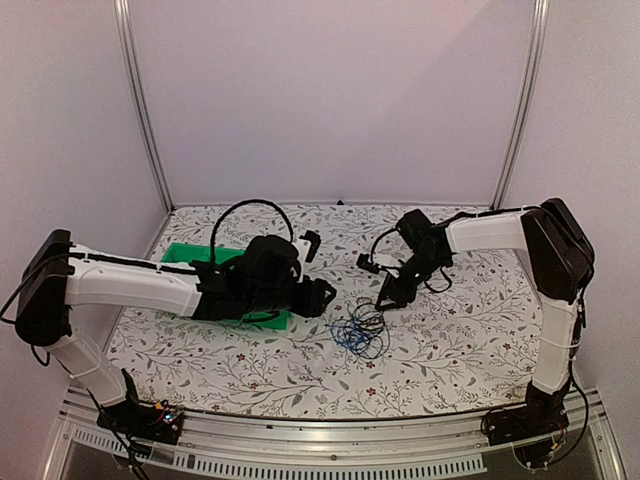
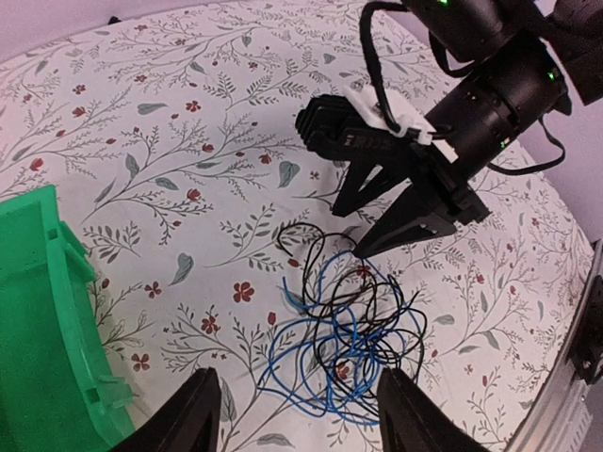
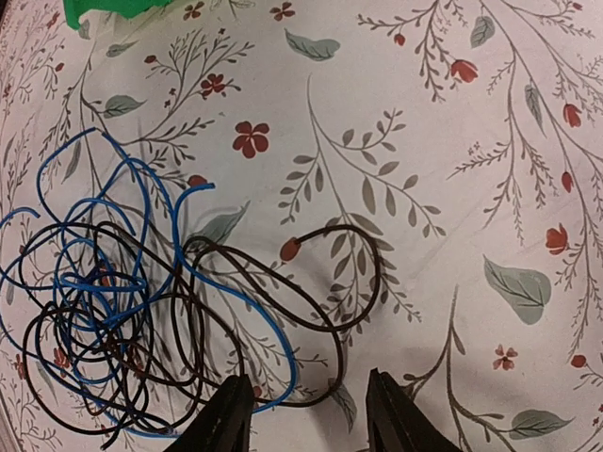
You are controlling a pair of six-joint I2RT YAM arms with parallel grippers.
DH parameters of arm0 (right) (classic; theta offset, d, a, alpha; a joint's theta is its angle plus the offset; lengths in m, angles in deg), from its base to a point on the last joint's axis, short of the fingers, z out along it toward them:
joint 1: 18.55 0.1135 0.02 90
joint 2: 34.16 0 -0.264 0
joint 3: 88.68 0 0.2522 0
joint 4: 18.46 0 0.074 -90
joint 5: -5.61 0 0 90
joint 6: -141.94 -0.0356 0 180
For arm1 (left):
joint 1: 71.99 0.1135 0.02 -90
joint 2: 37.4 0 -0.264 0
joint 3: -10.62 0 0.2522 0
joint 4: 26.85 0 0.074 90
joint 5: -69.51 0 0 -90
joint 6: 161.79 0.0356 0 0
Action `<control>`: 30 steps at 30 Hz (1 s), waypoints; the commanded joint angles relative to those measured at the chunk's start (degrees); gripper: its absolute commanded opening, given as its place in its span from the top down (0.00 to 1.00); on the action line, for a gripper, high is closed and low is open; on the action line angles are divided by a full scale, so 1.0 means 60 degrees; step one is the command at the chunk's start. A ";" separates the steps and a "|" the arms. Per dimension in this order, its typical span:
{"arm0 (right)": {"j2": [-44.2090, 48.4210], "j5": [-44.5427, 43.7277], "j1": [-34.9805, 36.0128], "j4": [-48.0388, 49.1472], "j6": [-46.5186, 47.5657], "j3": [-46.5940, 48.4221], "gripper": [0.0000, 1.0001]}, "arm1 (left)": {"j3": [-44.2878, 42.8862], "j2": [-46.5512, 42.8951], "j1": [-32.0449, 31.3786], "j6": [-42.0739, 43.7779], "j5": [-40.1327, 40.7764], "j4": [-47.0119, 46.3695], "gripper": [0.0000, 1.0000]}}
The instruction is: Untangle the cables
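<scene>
The cables (image 2: 344, 330) lie in one blue-and-black snarl on the table (image 2: 141, 141), to the right of the green bin (image 2: 38, 311); no strand looks freed, so nearly all the work seems left; the left hand (image 2: 297, 386) hovers open and empty between bin and snarl; the right hand (image 3: 306, 395), on the side away from the bin, is open too, gripping nothing.

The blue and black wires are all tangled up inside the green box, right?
No. The blue and black wires are all tangled up on the flowery tablecloth, outside the green box. The left wrist view shows it.
</scene>
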 commanded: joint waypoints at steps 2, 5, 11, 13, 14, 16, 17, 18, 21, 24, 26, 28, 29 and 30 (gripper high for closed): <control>-0.0632 -0.0692 0.0478 -0.0065 0.0306 0.0226 0.55 | 0.0348 -0.0383 -0.0138 -0.0228 0.0188 -0.0424 0.42; -0.0862 -0.0995 0.0576 0.0243 0.0167 0.0219 0.57 | 0.0454 -0.0401 -0.0148 -0.0314 0.0262 -0.0538 0.42; -0.0401 -0.1662 0.0586 0.1013 -0.0293 0.0044 0.99 | 0.0574 -0.0218 -0.0145 -0.0413 0.0326 -0.0990 0.43; 0.0101 -0.1628 0.0586 0.1049 -0.0354 -0.0034 1.00 | 0.0495 -0.0060 -0.0151 -0.0384 0.0264 -0.1135 0.43; 0.0435 -0.1586 0.0586 0.1064 -0.0369 -0.0092 1.00 | 0.0419 0.0038 -0.0142 -0.0370 0.0235 -0.1186 0.43; 0.1175 -0.1531 0.0586 0.1019 -0.0374 -0.0190 1.00 | 0.0244 0.0265 -0.0140 -0.0344 0.0162 -0.1236 0.43; 0.1530 -0.1495 0.0586 0.0939 -0.0363 -0.0183 1.00 | 0.0157 0.0374 -0.0140 -0.0327 0.0135 -0.1251 0.43; 0.1772 -0.1434 0.0586 0.0821 -0.0349 -0.0142 1.00 | 0.0077 0.0472 -0.0140 -0.0317 0.0089 -0.1286 0.43; 0.2584 -0.1315 0.0588 0.0391 -0.0316 0.0038 1.00 | -0.0119 0.0774 -0.0148 -0.0303 -0.0040 -0.1494 0.43; 0.3213 -0.1227 0.0586 0.0133 -0.0341 0.0083 1.00 | -0.0267 0.1032 -0.0146 -0.0292 -0.0165 -0.1712 0.44; 0.3521 -0.1093 0.0586 -0.0048 -0.0352 0.0130 1.00 | -0.0342 0.1180 -0.0142 -0.0296 -0.0271 -0.1889 0.44; 0.3742 -0.0976 0.0579 -0.0210 -0.0370 0.0179 1.00 | -0.0359 0.1261 -0.0139 -0.0329 -0.0368 -0.2138 0.44; 0.3909 -0.0867 0.0587 -0.0260 -0.0401 0.0195 1.00 | -0.0367 0.1303 -0.0138 -0.0349 -0.0380 -0.2270 0.44; 0.4019 -0.0777 0.0590 -0.0305 -0.0421 0.0210 1.00 | -0.0369 0.1331 -0.0140 -0.0342 -0.0413 -0.2399 0.44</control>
